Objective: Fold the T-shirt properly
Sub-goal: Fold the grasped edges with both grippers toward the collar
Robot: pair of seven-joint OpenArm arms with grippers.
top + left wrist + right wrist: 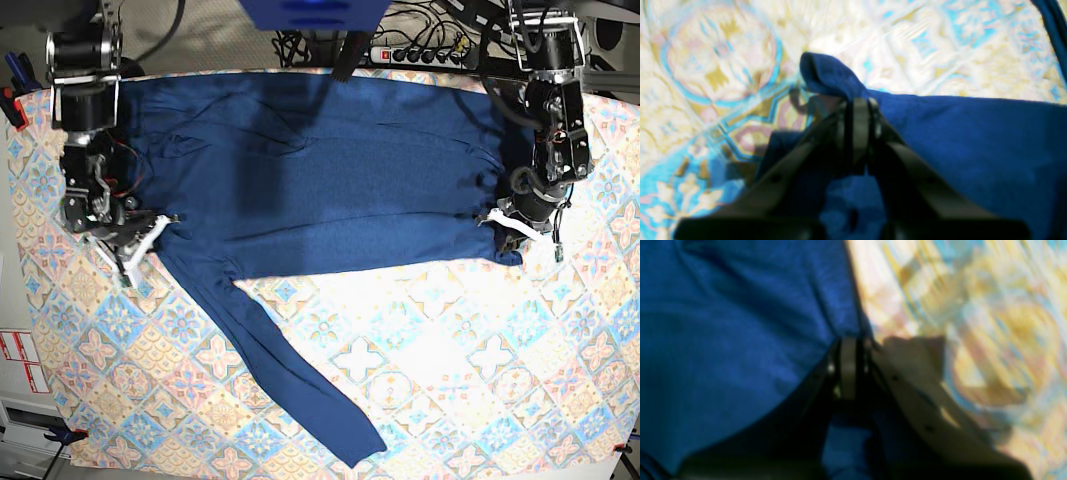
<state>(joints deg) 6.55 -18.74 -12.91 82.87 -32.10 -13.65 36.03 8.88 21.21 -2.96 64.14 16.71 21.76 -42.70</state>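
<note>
The long-sleeved shirt point(330, 190) lies spread on the patterned counter point(450, 380) between my arms. My left gripper point(858, 110) is clamped on a bunched fold of its edge; my right gripper point(849, 368) is pinched on its other edge.

Table w/ pastel tile-print cloth point(480, 400); navy long-sleeved shirt point(330, 170) spread across top half, one sleeve trailing diag. down.

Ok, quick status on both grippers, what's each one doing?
Left gripper: shut on a pinched fold of the dark navy blue long-sleeved knit shirt.
Right gripper: shut on that shirt's edge, over the pastel tile-print cloth.
</note>
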